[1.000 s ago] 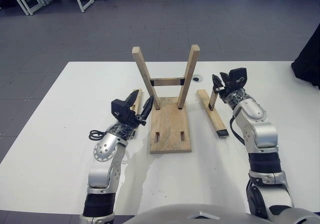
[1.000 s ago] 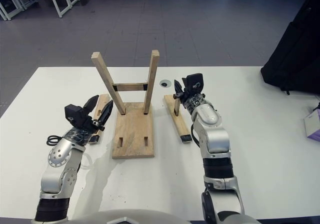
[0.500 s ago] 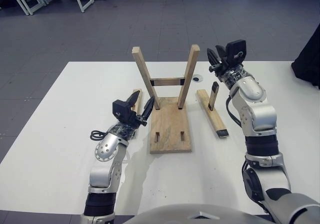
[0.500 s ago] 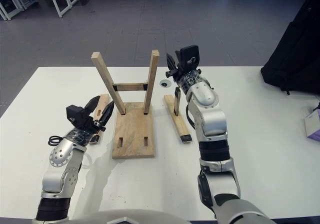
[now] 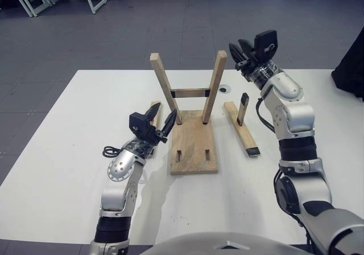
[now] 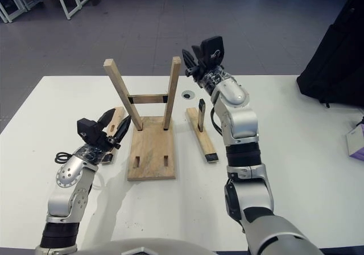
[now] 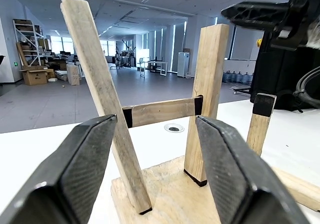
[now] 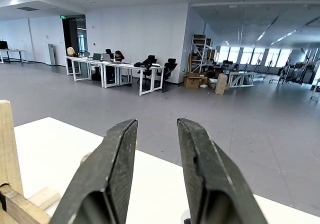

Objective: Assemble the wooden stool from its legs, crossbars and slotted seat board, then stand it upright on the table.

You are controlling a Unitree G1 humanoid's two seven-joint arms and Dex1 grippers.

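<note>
- Left eye view: the board (image 5: pixel 193 144) lies flat in the middle of the table (image 5: pixel 68 130), so no stool stands on its feet yet.
- Two legs stand in the board's far slots, the left upright leg (image 5: pixel 165 87) and the right upright leg (image 5: pixel 215 87). They splay apart toward their tops and are joined by a crossbar (image 5: pixel 190 93).
- The two near slots (image 5: pixel 178 155) are bare, so by my judgement about half of the frame is in place.
- A right loose leg (image 5: pixel 242 129) lies on the table just beside the board's right edge. A short bar (image 5: pixel 243 109) stands up from it and seems plugged in, though the joint is too small to be sure.
- A left loose leg (image 6: pixel 118 117) lies by the board's left edge, partly covered by the left gripper (image 5: pixel 164 109).
- That gripper hovers well above the table with its fingers apart, holding nothing.
- The right gripper (image 5: pixel 238 46) is raised near the top of the right upright leg, fingers spread and empty.
- Left to do, as I judge it: join the two loose legs with the short bar, seat them in the near slots, then turn the stool over onto its feet.
</note>
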